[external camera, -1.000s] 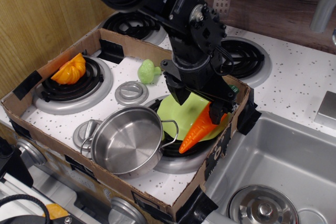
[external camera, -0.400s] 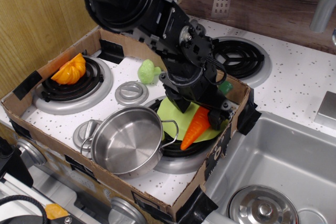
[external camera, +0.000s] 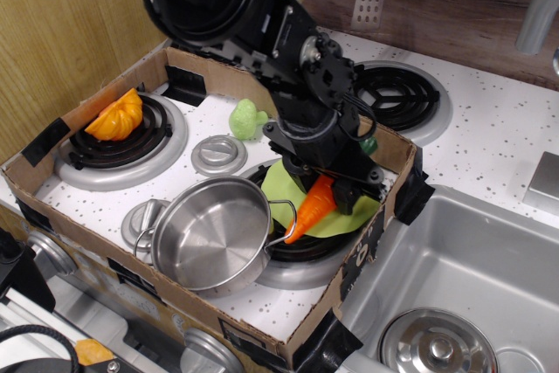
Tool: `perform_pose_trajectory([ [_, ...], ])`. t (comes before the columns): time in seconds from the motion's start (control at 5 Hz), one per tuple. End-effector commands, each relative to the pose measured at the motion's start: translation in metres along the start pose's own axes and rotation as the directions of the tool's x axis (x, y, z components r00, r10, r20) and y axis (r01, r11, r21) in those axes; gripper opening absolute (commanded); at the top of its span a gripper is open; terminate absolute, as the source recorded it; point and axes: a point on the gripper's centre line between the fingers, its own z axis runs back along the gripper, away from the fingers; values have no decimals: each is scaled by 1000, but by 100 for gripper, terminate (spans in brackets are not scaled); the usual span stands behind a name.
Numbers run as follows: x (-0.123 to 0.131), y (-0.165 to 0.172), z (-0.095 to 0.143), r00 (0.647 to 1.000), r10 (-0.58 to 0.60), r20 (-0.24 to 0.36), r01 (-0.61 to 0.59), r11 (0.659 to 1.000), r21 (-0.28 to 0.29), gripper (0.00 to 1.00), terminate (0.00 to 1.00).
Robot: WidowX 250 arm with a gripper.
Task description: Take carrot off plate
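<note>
The gripper (external camera: pixel 327 183) hangs at the centre of the frame over the right part of the plate (external camera: pixel 281 183), its jaws closed on the thick upper end of the carrot (external camera: pixel 307 210). The carrot is held near its stem end, tip pointing down and to the left, which looks like a grasp chosen so the long body trails clear of the fingers. Its pointed tip sits just beside the steel pot's (external camera: pixel 212 231) wire handle; I cannot tell from this angle whether the tip touches the plate or hangs just above it. The carrot is therefore not yet off the plate: it lies over the plate's middle and left part, in the lower centre of the frame.

The plate rests on the front right burner inside the cardboard tray (external camera: pixel 345 284), which appears to serve as a fence that keeps loose items on the stovetop.

Count:
- One carrot
- One lime-green plate
- One steel pot, empty, lower left of centre
- One orange wedge toy (external camera: pixel 118 115), on the burner at the left
- One pale-green toy vegetable (external camera: pixel 247 118), upper centre
- One sink (external camera: pixel 472 286), lower right, with one drain strainer (external camera: pixel 438 345)
</note>
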Motion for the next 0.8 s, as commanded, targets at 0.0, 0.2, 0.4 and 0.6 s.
perform_pose_trajectory([
  [0.0, 30, -5, 39, 996, 86, 34, -85, 995, -43, 0, 0],
  [0.2, 48, 4, 59, 969, 223, 103, -223, 975, -10, 0, 0],
  [0.4, 49, 21, 73, 932, 344, 116, -356, 929, 101, 0, 0],
  [0.6, 34, 37, 84, 843, 511, 169, -537, 819, 202, 0, 0],
])
